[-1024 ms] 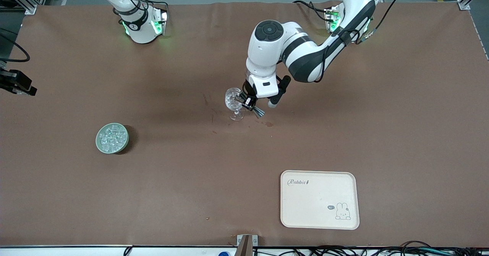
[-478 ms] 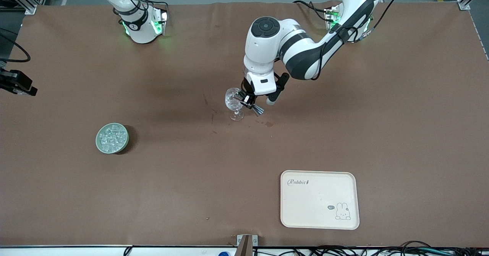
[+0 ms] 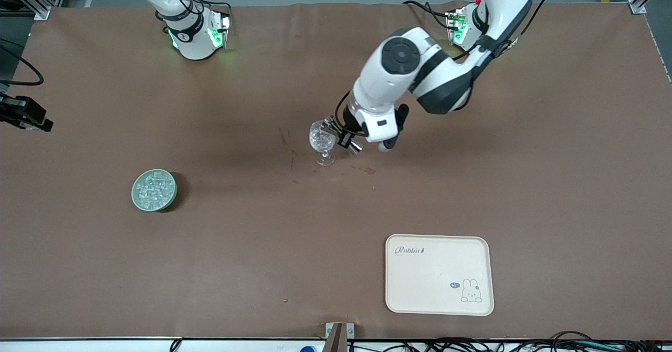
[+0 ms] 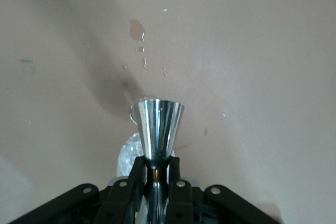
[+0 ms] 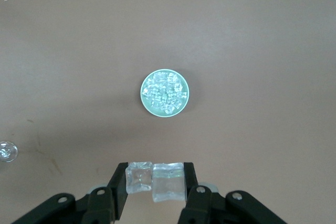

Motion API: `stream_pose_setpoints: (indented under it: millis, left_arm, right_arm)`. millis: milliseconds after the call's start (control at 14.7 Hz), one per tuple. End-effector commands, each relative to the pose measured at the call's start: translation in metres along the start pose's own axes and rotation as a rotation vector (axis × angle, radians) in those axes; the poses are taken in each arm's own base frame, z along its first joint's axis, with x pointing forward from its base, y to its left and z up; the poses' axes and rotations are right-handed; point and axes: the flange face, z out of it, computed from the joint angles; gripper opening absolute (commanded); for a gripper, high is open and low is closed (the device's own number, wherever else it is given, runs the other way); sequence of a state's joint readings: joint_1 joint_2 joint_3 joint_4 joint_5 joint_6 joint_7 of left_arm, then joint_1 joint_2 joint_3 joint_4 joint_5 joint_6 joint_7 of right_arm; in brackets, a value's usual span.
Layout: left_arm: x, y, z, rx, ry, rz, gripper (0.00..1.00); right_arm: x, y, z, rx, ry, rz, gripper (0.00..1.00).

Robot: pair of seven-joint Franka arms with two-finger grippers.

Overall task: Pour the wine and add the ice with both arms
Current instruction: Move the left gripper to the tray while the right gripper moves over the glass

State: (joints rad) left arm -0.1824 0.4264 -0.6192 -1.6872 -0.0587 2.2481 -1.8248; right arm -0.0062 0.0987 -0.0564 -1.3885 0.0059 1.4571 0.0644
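A clear stemmed glass stands mid-table. My left gripper is beside its rim, shut on the narrow waist of a shiny steel jigger. In the left wrist view the jigger sticks out past the left gripper, with the glass partly hidden under it. My right gripper is partly in the front view, at its left edge. It hangs high over a green bowl of ice, shut on two cubes of ice. The bowl stands toward the right arm's end. No wine is in view.
A cream tray with a rabbit drawing lies nearer the front camera, toward the left arm's end. Small reddish stains mark the brown mat beside the glass.
The left arm's forearm and wrist have swung toward its own end of the table, turning the jigger beside the glass's rim. Glass, bowl and tray have not moved.
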Motion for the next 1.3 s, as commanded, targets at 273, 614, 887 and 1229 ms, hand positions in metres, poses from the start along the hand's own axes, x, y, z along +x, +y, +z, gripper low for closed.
stream_pose_setpoints:
  millis: [273,614,887,1229]
  left_arm:
    - [0.117,0.018,-0.063,-0.088,-0.244,-0.191,0.01]
    - [0.214,0.042,-0.084,-0.217,-0.379,-0.338,0.01]
    - [0.278,0.074,-0.059,-0.265,-0.435,-0.438,0.01]
    - [0.36,0.086,-0.036,-0.363,-0.536,-0.6,0.01]
  right_arm:
    - [-0.032,-0.153,0.0,0.037,-0.025,0.168,0.01]
    - [-0.057,-0.286,0.029,0.115,-0.023,0.336,0.01]
    - [-0.07,-0.372,0.076,0.163,-0.038,0.412,0.01]
    - [-0.096,-0.449,0.147,0.104,-0.043,0.419,0.01]
